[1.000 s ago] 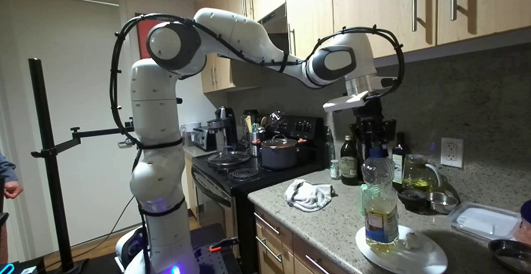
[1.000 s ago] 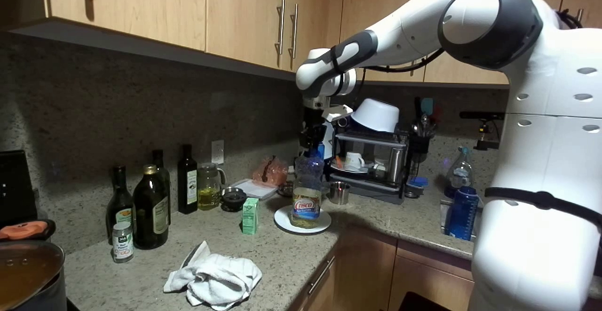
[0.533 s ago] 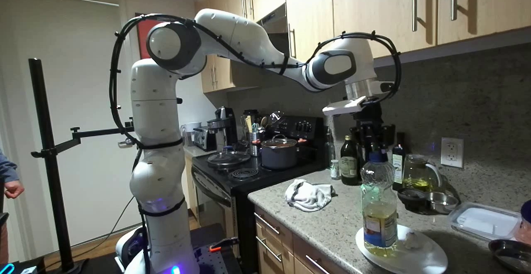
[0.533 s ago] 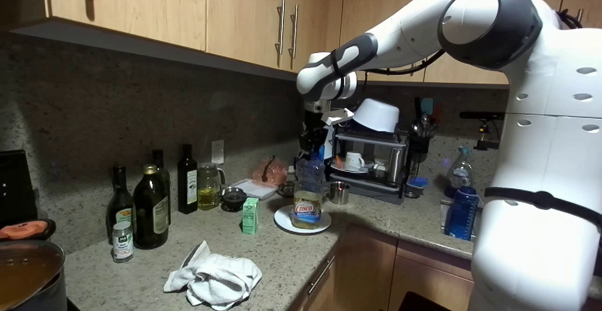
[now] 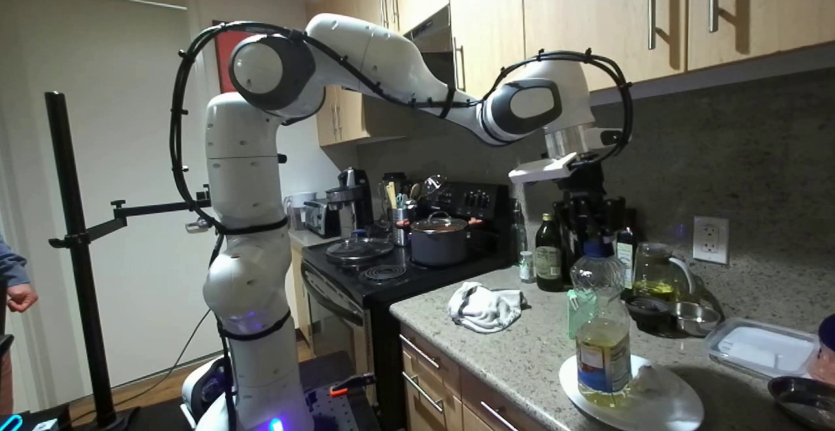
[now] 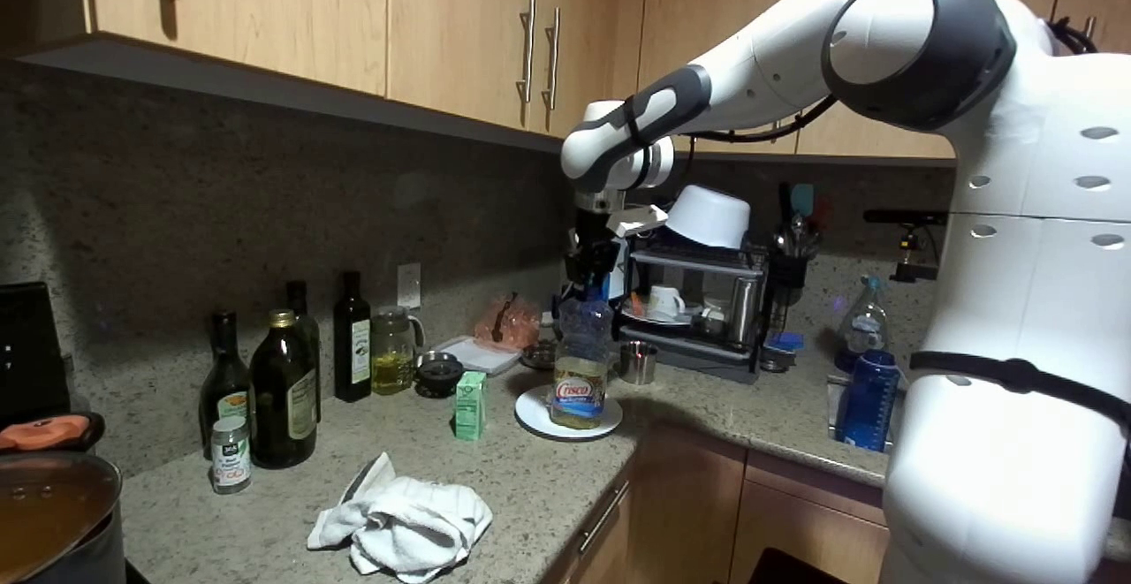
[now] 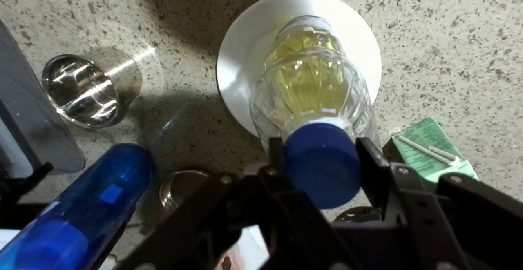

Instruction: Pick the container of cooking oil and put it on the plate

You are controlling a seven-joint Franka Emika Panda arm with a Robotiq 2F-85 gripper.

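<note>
At lower right of the frame in an exterior view, find the oil bottle [image 5: 601, 326] over the left half of the white plate [image 5: 675, 408]; cannot confirm from any view whether touching or just above. Compared with one second ago, sits slightly lower and further right in both exterior views, in step with the claw [image 7: 322, 150] and over an unmoved plate. Judge as fine adjustment at set-down, with transport done, placement reached or nearly so, and release outstanding.

At lower centre of the wrist view, find the claw drawn in to the width of the blue cap [image 7: 325, 172], with fingertips [image 7: 276, 151] on opposite sides and no clear gap. Read as a hold on the bottle at its cap; cannot gauge firmness.

As to orientation, points cap up and base down, with long axis near vertical in both exterior views. May lean slightly; cannot separate from perspective. Shows the Crisco label [image 6: 579, 397] squarely to the front at centre of the frame in an exterior view. Runs foreshortened in the wrist view, from cap at lower centre to base at upper centre.

Note green carton [image 7: 429, 133] on the bench [image 7: 433, 57], near the plate but apart, right of centre in the wrist view. Advise confirming flat seating before letting go; otherwise risks tipping.
</note>
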